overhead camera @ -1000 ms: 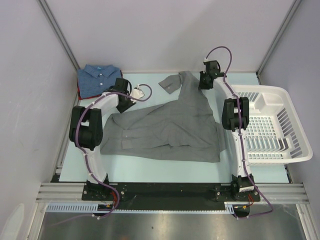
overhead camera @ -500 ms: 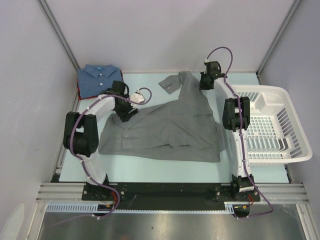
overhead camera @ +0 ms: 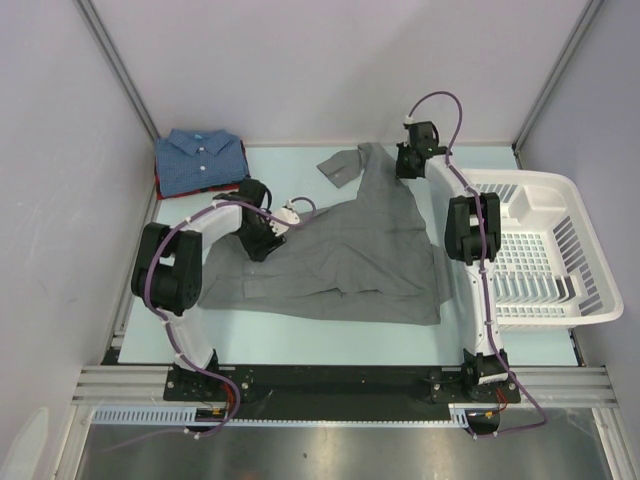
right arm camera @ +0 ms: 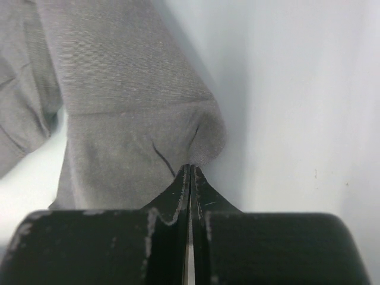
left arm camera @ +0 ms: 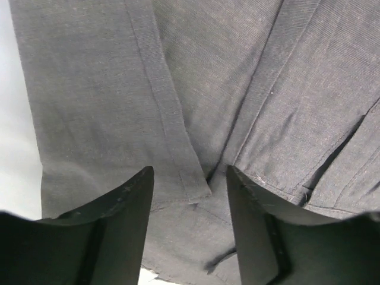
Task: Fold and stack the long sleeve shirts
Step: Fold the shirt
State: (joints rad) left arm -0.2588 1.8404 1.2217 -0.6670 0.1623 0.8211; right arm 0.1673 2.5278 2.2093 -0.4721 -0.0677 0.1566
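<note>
Though only half spread, lying just left of the white plastic slatted basket [overhead camera: 590, 250] on the table [overhead camera: 300, 340]: the plain mid-grey button-front cloth shirt [overhead camera: 340, 250], long axis slanting from beside the basket's far-left corner away toward the near left. Pinched at that far end by the right gripper [overhead camera: 408, 165], jaws pressed tight on a puckered fold of grey cloth. Directly beneath the left gripper [overhead camera: 272, 235], farther from the basket and toward the shirt's other end: a stitched band edge, framed in the wrist view between jaws parted moderately wide, contact with the cloth not clear. Likely next: lowering and closing there, left arm being the nearer. Farthest from the basket, at the far left: a folded blue dotted collared shirt [overhead camera: 200, 160] resting on a dark red one [overhead camera: 160, 188].
</note>
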